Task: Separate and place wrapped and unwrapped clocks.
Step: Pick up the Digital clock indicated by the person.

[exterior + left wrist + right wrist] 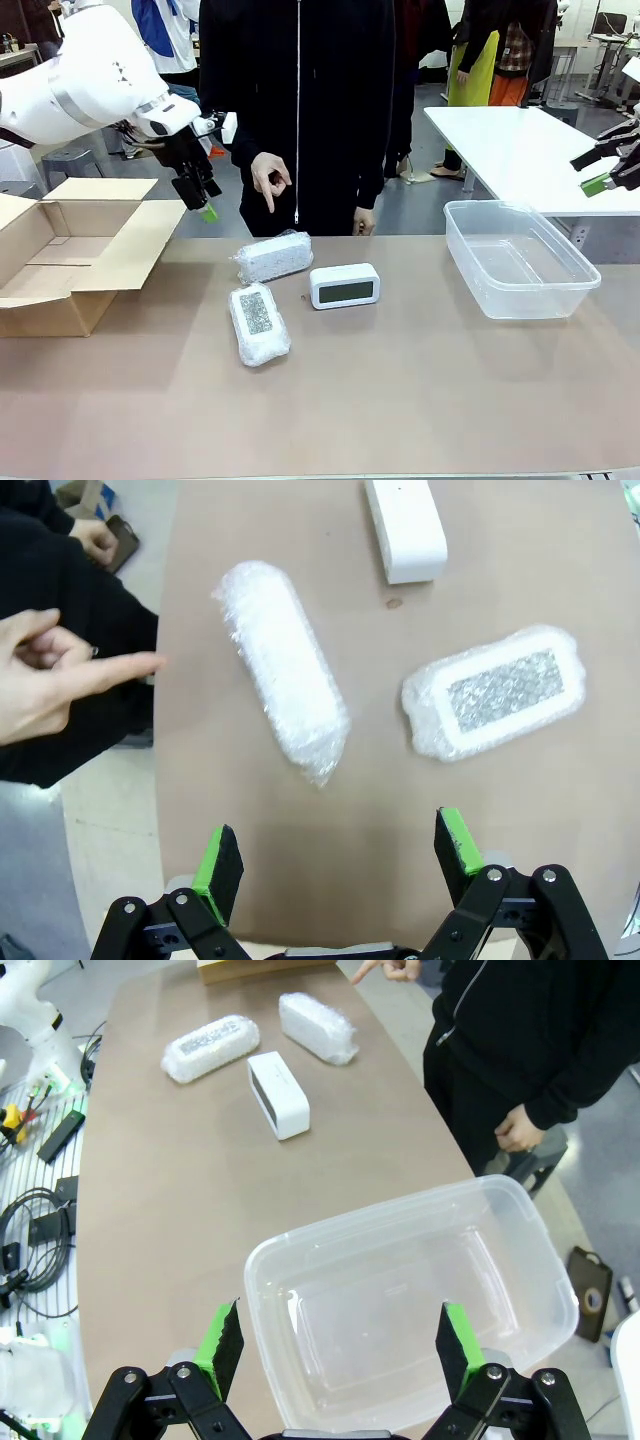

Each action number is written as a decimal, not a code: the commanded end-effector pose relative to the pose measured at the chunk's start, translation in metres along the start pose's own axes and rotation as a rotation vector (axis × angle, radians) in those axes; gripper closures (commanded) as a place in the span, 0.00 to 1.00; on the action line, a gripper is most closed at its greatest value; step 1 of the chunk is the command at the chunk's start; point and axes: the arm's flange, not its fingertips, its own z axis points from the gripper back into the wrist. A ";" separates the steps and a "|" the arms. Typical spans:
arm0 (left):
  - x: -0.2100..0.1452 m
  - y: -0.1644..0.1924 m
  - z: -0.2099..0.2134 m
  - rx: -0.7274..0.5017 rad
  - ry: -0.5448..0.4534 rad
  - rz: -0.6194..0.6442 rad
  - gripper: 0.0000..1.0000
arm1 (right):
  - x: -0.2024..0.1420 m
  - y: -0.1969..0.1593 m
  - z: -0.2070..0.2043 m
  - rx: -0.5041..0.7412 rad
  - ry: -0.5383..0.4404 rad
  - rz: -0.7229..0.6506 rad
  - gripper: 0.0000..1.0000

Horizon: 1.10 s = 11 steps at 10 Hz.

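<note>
Two wrapped clocks in bubble wrap lie at the table's middle: one [272, 256] [285, 670] at the far side, one [259, 323] [495, 690] nearer, with its speckled grey face up. To their right stands the unwrapped clock [344, 286] [405, 525] [278, 1095], white with a grey screen. My left gripper [203, 208] [338, 855] hangs open above the far table edge, left of the bundles, holding nothing. My right gripper [595, 170] [340, 1345] is open and empty, high over the clear plastic bin [540, 300] [400, 1203]. The right wrist view also shows both bundles [210, 1048] [318, 1025].
An open cardboard box [70, 250] sits at the table's left end. A person in black stands at the far side, one hand [270, 180] [60, 670] pointing down at the far bundle. A white table [520, 150] stands behind at the right.
</note>
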 end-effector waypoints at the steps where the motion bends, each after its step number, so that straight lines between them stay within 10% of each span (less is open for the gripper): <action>1: 0.008 -0.001 -0.007 -0.014 -0.024 -0.005 0.00 | 0.000 0.000 -0.001 0.005 -0.008 0.003 0.00; 11: 0.014 -0.006 -0.012 -0.029 -0.042 -0.015 0.00 | 0.000 0.000 -0.001 0.005 -0.008 0.003 0.00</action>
